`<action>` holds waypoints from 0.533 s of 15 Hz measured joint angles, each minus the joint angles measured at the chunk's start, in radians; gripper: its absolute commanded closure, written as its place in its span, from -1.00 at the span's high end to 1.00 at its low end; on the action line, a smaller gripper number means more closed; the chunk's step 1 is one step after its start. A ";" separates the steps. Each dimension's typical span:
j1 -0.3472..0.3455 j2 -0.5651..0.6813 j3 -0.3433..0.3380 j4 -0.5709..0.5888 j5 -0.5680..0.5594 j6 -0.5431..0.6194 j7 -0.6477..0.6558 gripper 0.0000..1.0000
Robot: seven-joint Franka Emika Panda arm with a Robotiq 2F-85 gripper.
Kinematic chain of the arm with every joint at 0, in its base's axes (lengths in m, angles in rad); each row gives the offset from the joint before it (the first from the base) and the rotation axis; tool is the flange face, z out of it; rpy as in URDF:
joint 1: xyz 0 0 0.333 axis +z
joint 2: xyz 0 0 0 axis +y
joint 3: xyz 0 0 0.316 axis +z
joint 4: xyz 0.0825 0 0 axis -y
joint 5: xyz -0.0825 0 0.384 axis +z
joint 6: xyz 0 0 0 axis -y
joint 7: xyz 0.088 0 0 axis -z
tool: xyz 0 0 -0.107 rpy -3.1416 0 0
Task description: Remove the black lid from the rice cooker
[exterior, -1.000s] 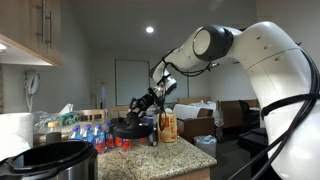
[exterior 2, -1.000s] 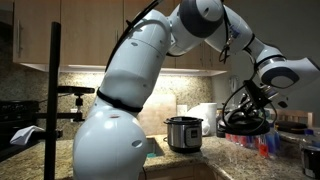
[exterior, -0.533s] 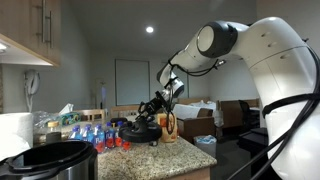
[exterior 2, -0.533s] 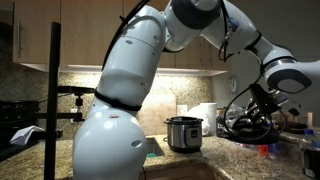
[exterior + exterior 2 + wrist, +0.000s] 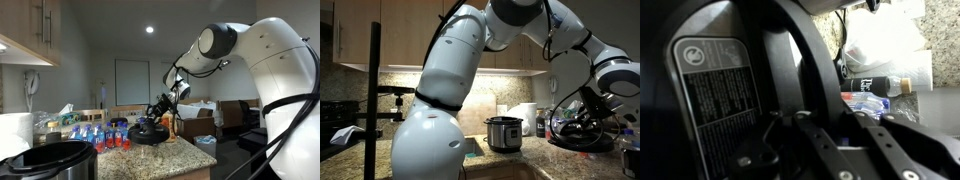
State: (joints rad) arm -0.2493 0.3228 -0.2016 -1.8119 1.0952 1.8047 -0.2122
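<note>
Hanging low over the far end of the speckled stone worktop (image 5: 195, 152), the black lid (image 5: 148, 133) is pinched at its top by the tool (image 5: 160, 110), whose fingers are closed on it. The lid is a glossy, shallow disc, and in an exterior view it tilts a little beneath the tool (image 5: 588, 108). It is well apart from the rice cooker (image 5: 55, 160), a shiny metal cylinder with a black rim standing open-topped at the near corner of the worktop. A cluster of small bottles (image 5: 95, 135) with red and blue on them crowds the worktop between cooker and lid, close to the lid's edge. An orange-and-tan package (image 5: 170, 126) stands upright just beside the lid on its other side. The bulky white arm (image 5: 265, 60) arches over from the right. The wrist view is mostly filled by dark curved surfaces bearing a grey printed label (image 5: 710, 85); beyond them lie crumpled white plastic (image 5: 885, 45) and a labelled bottle (image 5: 880, 88) on the stone
</note>
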 measured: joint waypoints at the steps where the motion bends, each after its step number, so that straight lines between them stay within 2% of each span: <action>1: 0.000 0.000 0.000 0.000 0.000 0.000 0.000 -0.89; 8: 0.003 0.037 0.002 0.000 -0.011 0.005 0.000 -0.91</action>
State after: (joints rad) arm -0.2466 0.3595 -0.2000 -1.8117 1.0841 1.8097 -0.2122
